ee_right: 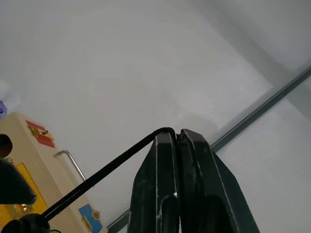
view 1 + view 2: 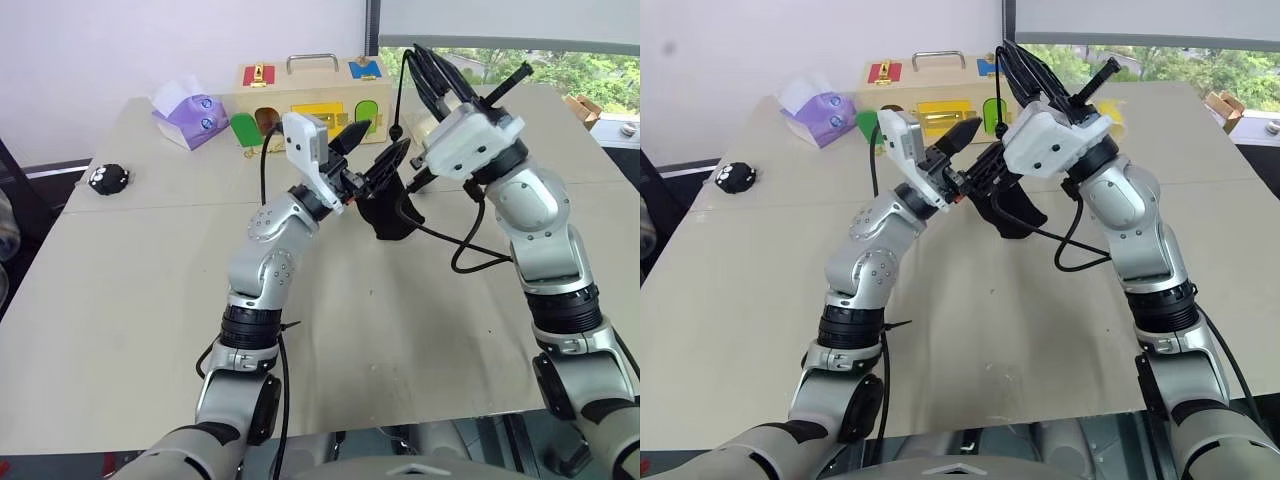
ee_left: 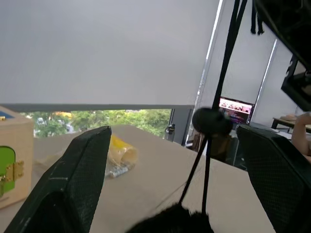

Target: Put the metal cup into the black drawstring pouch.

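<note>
The black drawstring pouch (image 2: 390, 218) hangs between my two arms over the middle of the table. Its thin cord (image 2: 403, 95) runs up past a toggle (image 3: 211, 121) to my right gripper (image 1: 177, 140). That gripper is raised and shut, with the cord pinched at its tips. My left gripper (image 2: 372, 152) is open just above the pouch's mouth, one finger (image 3: 80, 179) on each side of the cord and its toggle. The pouch's top edge (image 3: 170, 221) sits low between those fingers. The metal cup is hidden.
A wooden latch box (image 2: 305, 100) stands at the back of the table, with a purple tissue pack (image 2: 185, 115) to its left. A small black round toy (image 2: 108, 178) lies at the far left. A yellow plastic item (image 3: 121, 153) lies beyond the pouch.
</note>
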{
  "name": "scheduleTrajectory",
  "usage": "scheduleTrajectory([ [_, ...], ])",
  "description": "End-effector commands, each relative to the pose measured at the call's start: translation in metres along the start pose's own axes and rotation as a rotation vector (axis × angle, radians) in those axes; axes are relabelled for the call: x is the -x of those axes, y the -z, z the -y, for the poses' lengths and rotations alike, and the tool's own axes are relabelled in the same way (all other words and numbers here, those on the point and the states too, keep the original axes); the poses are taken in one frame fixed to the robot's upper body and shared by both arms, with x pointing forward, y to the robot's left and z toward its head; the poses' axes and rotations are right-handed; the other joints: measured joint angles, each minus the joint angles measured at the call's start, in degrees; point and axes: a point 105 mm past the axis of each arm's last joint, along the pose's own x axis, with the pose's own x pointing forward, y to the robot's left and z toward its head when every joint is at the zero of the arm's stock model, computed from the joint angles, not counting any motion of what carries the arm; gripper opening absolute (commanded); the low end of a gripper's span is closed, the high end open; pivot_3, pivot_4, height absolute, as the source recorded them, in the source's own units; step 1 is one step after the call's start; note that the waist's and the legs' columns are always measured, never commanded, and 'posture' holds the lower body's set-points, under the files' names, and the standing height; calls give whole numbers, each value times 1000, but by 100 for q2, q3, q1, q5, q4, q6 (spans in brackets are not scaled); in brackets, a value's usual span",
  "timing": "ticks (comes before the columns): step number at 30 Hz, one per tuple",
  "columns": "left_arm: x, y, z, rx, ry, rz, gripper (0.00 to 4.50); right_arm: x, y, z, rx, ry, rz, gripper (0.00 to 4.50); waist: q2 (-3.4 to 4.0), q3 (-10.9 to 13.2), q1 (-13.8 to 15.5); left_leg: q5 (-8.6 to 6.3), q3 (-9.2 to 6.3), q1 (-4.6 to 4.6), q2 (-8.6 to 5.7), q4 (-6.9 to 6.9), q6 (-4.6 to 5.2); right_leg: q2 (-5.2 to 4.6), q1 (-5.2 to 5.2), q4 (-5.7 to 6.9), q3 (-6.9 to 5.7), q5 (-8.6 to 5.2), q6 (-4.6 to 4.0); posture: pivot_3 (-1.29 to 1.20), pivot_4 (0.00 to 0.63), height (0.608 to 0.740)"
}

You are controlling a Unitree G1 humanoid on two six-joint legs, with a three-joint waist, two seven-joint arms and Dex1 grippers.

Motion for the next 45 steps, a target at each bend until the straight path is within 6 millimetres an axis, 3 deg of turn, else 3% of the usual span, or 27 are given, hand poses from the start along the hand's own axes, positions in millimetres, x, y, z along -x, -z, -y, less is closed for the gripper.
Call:
scheduleTrajectory([
  [1,-4,-14,7,-16,36,51,4246,-4,-16,5,4,17,60,0,0,0,-1,0,-1,0,0,0,0,0,0,0,0,0,0,0,150,740],
  [3,-3,-15,8,-8,38,56,4246,-4,-15,3,-1,8,59,0,0,0,-5,0,-1,0,0,0,0,1,0,1,0,0,0,0,150,740],
  [5,-3,-16,9,4,40,61,3508,-3,-14,1,-3,-1,57,0,0,0,-3,0,0,0,0,0,0,1,0,1,-1,0,0,0,150,740],
  [11,-1,-13,12,33,65,39,553,-4,-15,1,-7,-4,62,0,0,0,-4,0,-1,0,0,0,0,1,0,1,-1,0,0,0,150,740],
  [12,-1,-12,13,33,67,36,173,-4,-15,1,-7,-3,63,0,0,0,-5,0,-1,0,0,0,0,1,0,1,-1,0,0,0,150,740],
  [13,-1,-12,13,33,67,34,152,-5,-15,1,-7,-2,65,0,0,0,-5,0,-1,0,0,0,0,1,0,1,0,0,0,0,150,740],
  [16,0,-6,12,17,61,5,152,-7,-19,7,10,27,83,0,0,0,-4,0,-1,0,0,0,0,1,0,1,-1,0,0,0,150,740],
  [19,5,11,9,-33,50,-75,152,-8,-29,26,79,122,128,0,1,1,-6,0,-1,0,0,0,0,1,-1,1,0,0,0,0,150,740],
  [23,21,49,-2,-41,0,-241,152,-4,-53,71,236,332,225,0,3,1,-1,0,-1,0,0,-1,0,3,-3,2,-1,0,0,0,150,740],
  [25,31,66,-4,-9,-2,-328,152,-2,-59,81,286,383,248,0,1,2,1,0,-1,0,-1,-3,0,3,-4,2,0,0,0,0,150,740],
  [30,34,70,5,24,40,-347,152,-3,-58,78,287,374,248,0,4,3,-9,0,-2,0,0,-3,0,2,-4,3,1,0,0,0,150,740],
  [34,32,57,12,54,77,-279,152,-4,-52,67,246,329,226,0,3,3,-13,0,-2,0,0,-3,0,1,-4,4,1,0,0,0,150,740],
  [35,31,54,14,61,83,-263,1159,-4,-50,64,233,316,220,0,4,3,-14,0,-2,0,1,-3,0,1,-4,4,1,0,0,0,150,740],
  [41,30,36,13,61,78,-192,3562,-1,-45,60,214,291,199,0,4,3,-9,0,-3,0,0,-3,0,0,-4,4,0,0,0,0,150,740],
  [45,46,5,9,159,95,-84,3562,3,-39,60,199,289,170,0,4,3,-21,0,-2,0,1,-2,0,0,-4,4,1,0,-1,0,150,740],
])
